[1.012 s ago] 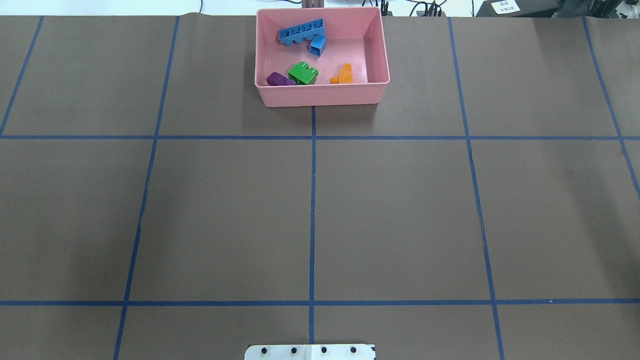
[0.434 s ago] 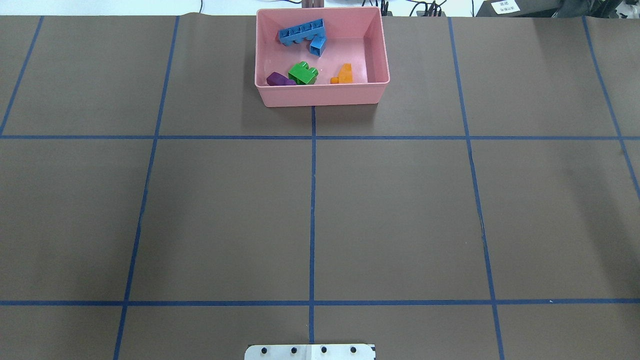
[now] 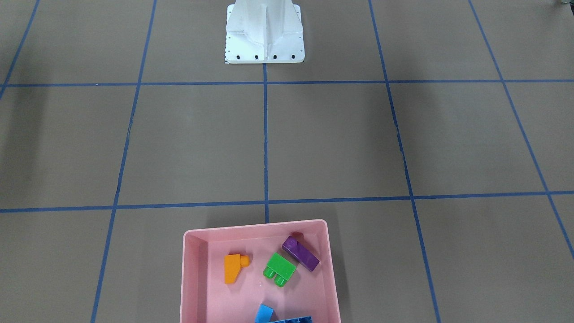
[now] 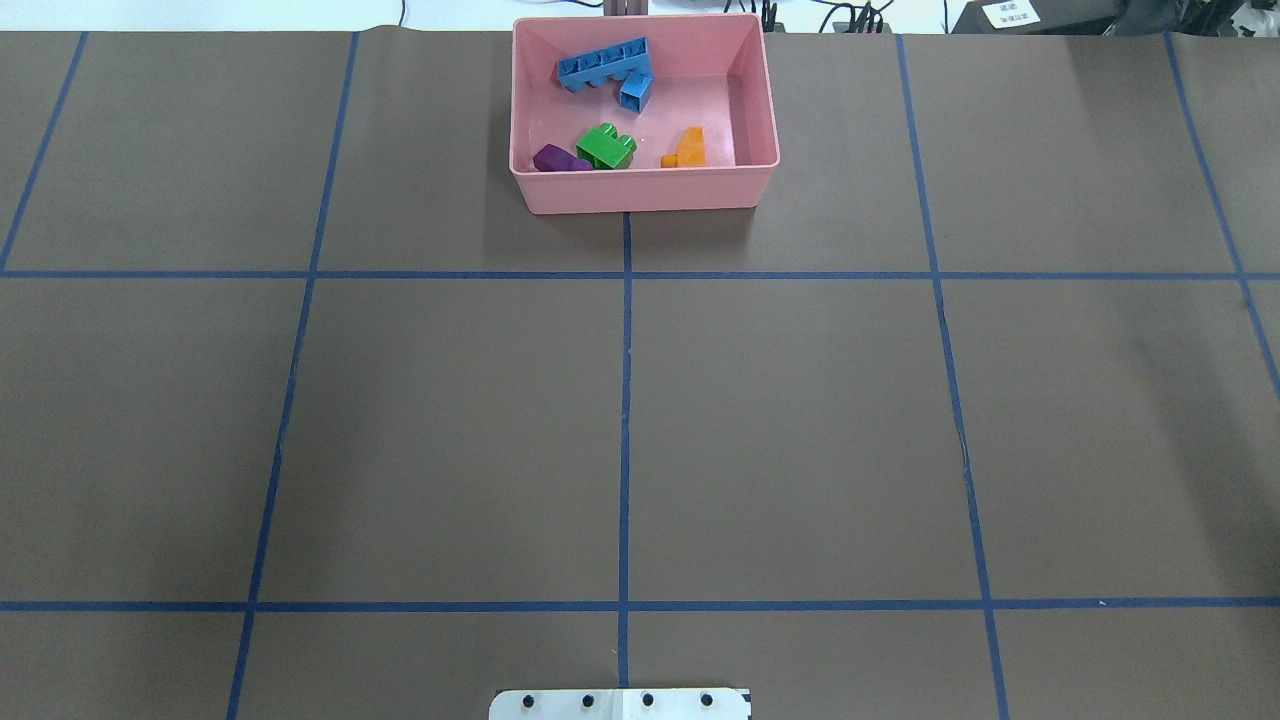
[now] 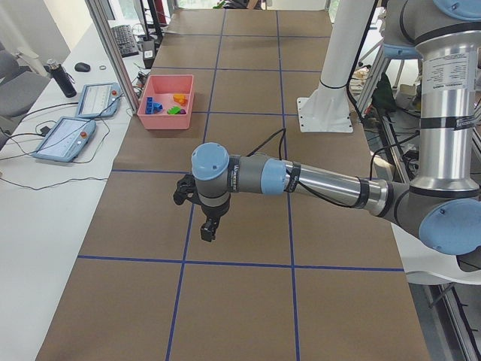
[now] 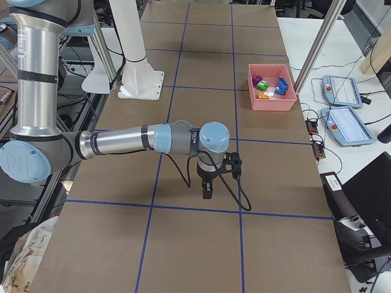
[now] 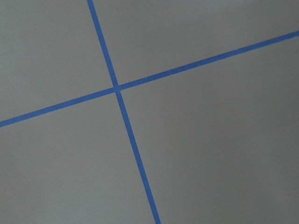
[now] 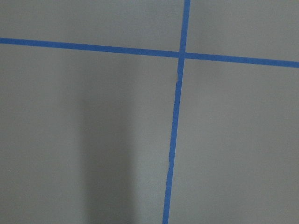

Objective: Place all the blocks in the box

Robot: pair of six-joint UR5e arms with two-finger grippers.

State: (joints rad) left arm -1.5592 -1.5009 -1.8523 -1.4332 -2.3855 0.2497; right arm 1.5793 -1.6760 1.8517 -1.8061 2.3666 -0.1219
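The pink box (image 4: 645,190) stands at the table's far middle. In it lie the long blue block (image 4: 602,64), the small light blue block (image 4: 636,91), the green block (image 4: 606,146), the purple block (image 4: 558,159) and the orange block (image 4: 689,149). The front-facing view shows the box (image 3: 188,278) with orange (image 3: 233,268), green (image 3: 280,267) and purple (image 3: 300,254) blocks. My left gripper (image 5: 208,229) shows only in the exterior left view, my right gripper (image 6: 206,189) only in the exterior right view. Both hang over bare table, far from the box. I cannot tell whether they are open or shut.
The white robot base (image 3: 264,31) stands at the table's near middle edge. Blue tape lines divide the brown table into squares; both wrist views show only tape crossings. Control tablets (image 5: 96,99) lie on the side desk beyond the box.
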